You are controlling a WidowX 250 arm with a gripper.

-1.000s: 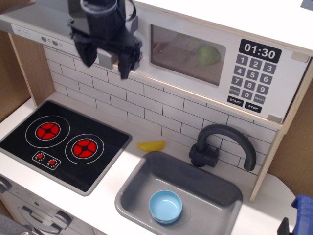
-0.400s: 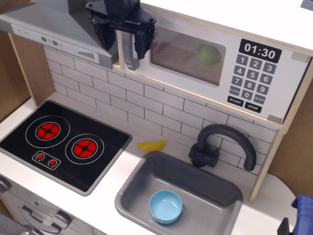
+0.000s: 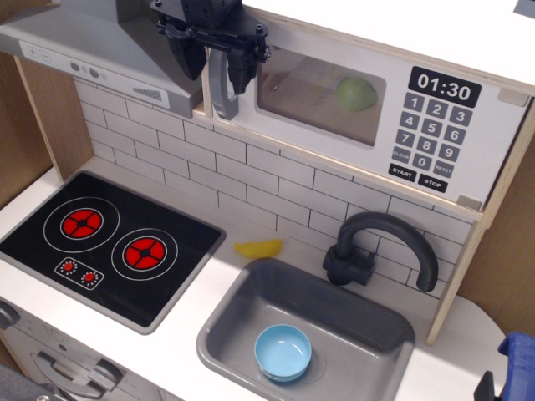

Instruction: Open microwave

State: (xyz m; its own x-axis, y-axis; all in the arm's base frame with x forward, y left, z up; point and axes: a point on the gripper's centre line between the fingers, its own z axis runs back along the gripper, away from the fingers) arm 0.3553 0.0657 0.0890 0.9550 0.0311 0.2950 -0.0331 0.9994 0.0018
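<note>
microwave: white, grey handle, black clock panel
end effector: black
bowl: light blue
stove: black, red rings
wall tiles: white brick pattern

The microwave is wide and white, mounted above the tiled backsplash. Its door is closed. It has a grey bar handle, a clear window and a black clock reading 01:30.

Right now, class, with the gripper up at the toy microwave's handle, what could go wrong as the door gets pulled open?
1. The gripper straddles the grey handle near its top; whether it is clamped is unclear, so a pull might slip off.
2. The range hood sits close on one side; a swinging arm may hit it.
3. The green ball inside the microwave could roll out.
</note>
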